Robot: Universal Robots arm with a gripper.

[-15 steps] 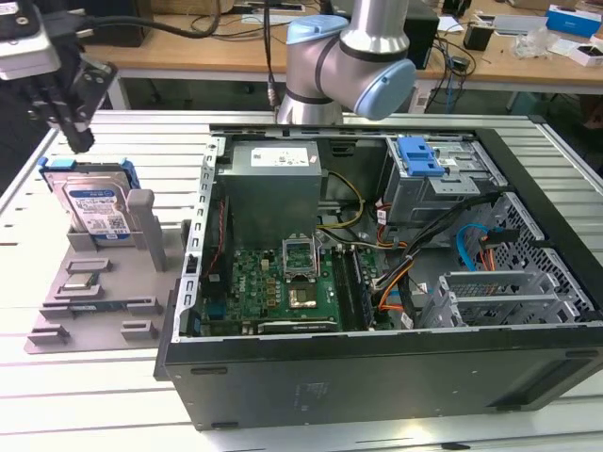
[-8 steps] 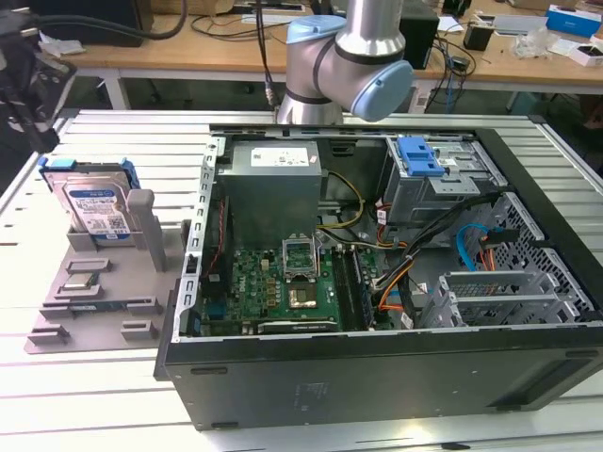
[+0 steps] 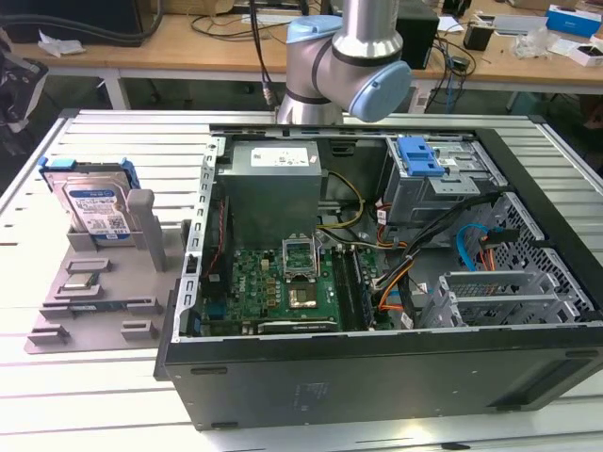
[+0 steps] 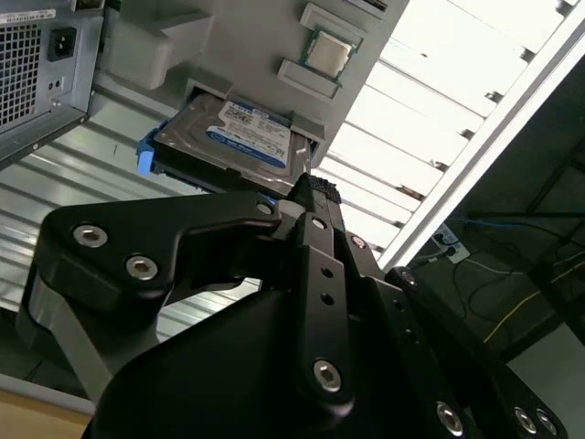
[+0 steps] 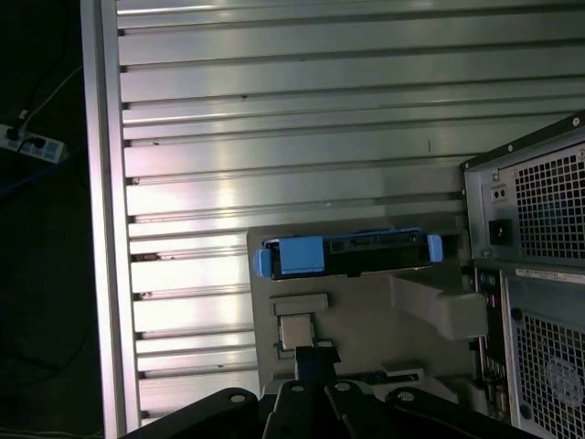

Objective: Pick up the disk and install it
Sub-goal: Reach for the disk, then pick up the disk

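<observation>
The jaws are pressed shut with nothing between them, and they touch nothing. Out in front of the jaws, apart from them, the disk [image 4: 242,137] stands on its edge in a slot of the grey holder [image 3: 104,320] on the bench [image 3: 122,132]. It leans back a little. Its blue side rails [image 5: 302,256] stick out at both ends. A grey post [image 3: 141,218] stands right beside the disk. Near it, on the same holder, lies the small square chip [image 4: 326,53]. Off to one side of the jaws is the open computer case [image 3: 377,367].

I think this is the pick-up step, and the disk is not yet held. To do it well, the jaws need to open wider than the disk is thick. They should tilt to match the disk's lean and meet its free top edge in the middle, between the rails. They should squeeze the flat metal faces, not the blue plastic, and keep off the post and the chip.
</observation>
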